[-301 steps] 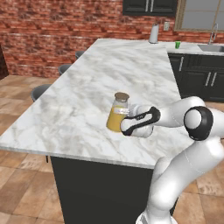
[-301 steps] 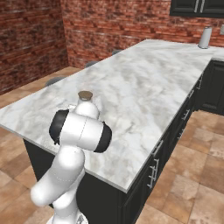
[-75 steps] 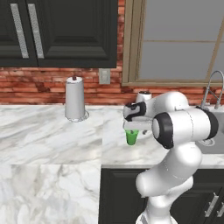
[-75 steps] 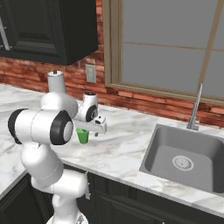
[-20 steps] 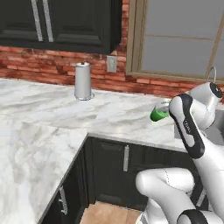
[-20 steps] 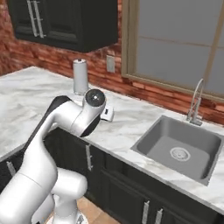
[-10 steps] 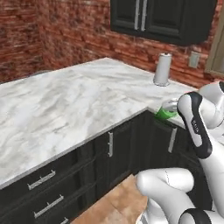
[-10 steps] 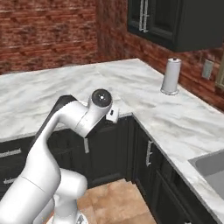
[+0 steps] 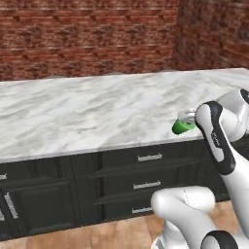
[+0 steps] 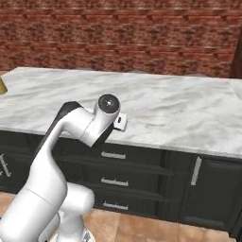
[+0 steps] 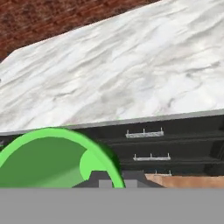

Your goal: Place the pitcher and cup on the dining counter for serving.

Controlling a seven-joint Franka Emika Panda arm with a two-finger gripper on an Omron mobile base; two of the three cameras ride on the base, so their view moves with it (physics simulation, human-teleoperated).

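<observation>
Currently, cup (image 9: 183, 127): bright green, carried tipped on its side in the air, level with the front edge of the marble top; its open mouth (image 11: 57, 159) faces the hand camera, so the inside wall and bottom are visible.
End effector (image 9: 190, 116): closed around the cup, mostly hidden behind the arm's white forearm in the left base view; a dark finger base (image 11: 107, 180) shows just under the cup's rim in the hand view.
Desk (image 9: 97, 112): long white-grey veined marble top running across both base views, with a brick wall (image 10: 123, 33) behind it.
Drawers (image 9: 146, 185): dark cabinet fronts with metal handles beneath the marble, facing the robot.
Pitcher (image 10: 2, 86): a sliver of orange at the far left edge of the right base view, standing on the marble, well apart from the cup.
Floor (image 10: 156, 224): brown tiles in front of the cabinets.
</observation>
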